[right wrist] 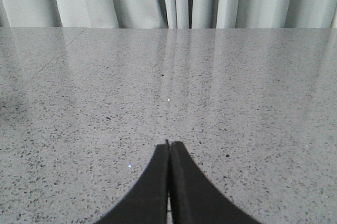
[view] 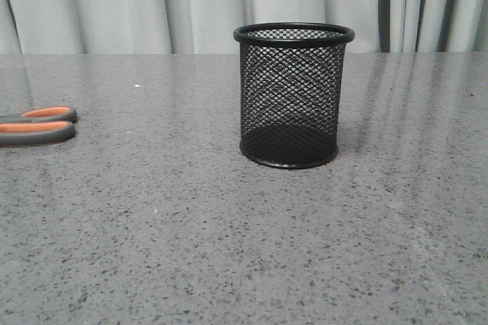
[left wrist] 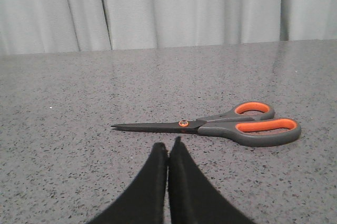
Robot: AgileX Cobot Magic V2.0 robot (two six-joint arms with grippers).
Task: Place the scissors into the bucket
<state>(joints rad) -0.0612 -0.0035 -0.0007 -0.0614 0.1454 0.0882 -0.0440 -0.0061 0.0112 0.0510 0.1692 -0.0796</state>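
The bucket (view: 293, 94) is a black wire-mesh cup standing upright near the middle of the table. The scissors lie flat and closed on the table at the far left of the front view, where only their grey and orange handles (view: 38, 126) show. In the left wrist view the whole scissors (left wrist: 221, 126) lie just beyond my left gripper (left wrist: 167, 146), which is shut and empty, its tips near the blades. My right gripper (right wrist: 169, 143) is shut and empty over bare table. Neither gripper shows in the front view.
The grey speckled table (view: 191, 233) runs back to pale curtains (view: 114, 1) at its far edge. Nothing else stands on it in these views.
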